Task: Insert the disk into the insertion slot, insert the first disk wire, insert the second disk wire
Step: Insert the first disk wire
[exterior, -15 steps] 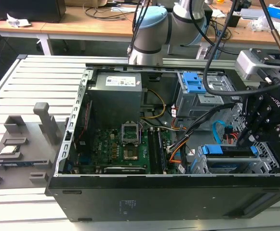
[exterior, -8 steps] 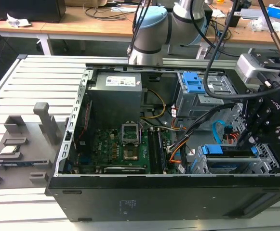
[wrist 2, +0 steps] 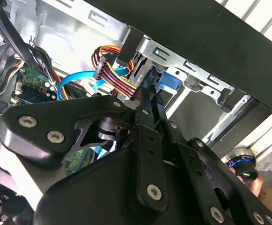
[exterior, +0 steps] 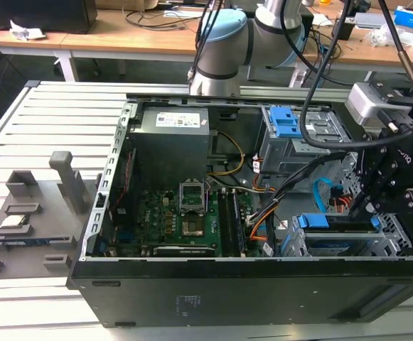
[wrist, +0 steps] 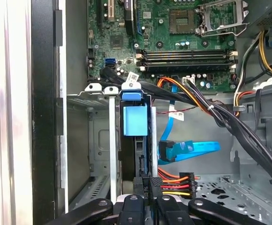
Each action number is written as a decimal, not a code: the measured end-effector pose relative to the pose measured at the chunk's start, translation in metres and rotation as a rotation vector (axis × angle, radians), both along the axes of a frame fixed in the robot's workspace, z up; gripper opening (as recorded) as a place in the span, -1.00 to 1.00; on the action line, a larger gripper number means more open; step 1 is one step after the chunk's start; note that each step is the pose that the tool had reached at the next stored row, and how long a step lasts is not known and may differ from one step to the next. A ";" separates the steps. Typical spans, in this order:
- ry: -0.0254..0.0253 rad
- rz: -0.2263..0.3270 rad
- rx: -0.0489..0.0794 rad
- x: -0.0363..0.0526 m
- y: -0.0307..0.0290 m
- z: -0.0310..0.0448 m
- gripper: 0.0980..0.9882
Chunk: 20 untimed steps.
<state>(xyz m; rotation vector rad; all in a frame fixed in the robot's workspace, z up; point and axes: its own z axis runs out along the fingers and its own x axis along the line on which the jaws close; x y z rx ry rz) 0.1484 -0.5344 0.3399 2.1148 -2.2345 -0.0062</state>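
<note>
the disk (wrist: pixel 135 123) sits in the insertion slot (wrist: pixel 86 93), its long axis running straight away from the gripper (wrist: pixel 145 187). the fingers are narrow and seem pinched on the first disk wire (wrist: pixel 175 183), at the disk's near end.

I count one blue-framed disk (exterior: pixel 313 221) just below the gripper (exterior: pixel 366 207), and one light-blue cable (exterior: pixel 323 193) near it. One bundle of red-orange wires (wrist: pixel 175 183) lies just beside the gripper, and one grey cage (exterior: pixel 291 145) stands right by it.

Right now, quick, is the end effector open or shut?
End effector: closed, fingertips at the red-orange wires by the disk; whether it grips them cannot be told.
</note>
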 end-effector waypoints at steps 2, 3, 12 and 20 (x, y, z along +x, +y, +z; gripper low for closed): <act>0.0000 0.000 -0.001 0.0001 0.0000 -0.0035 -0.84; 0.0000 0.000 -0.001 0.0001 0.0000 -0.0035 -0.84; 0.0000 0.000 0.000 0.0000 0.0044 0.0204 -0.70; 0.0000 0.000 0.000 0.0001 0.0090 0.0548 -0.98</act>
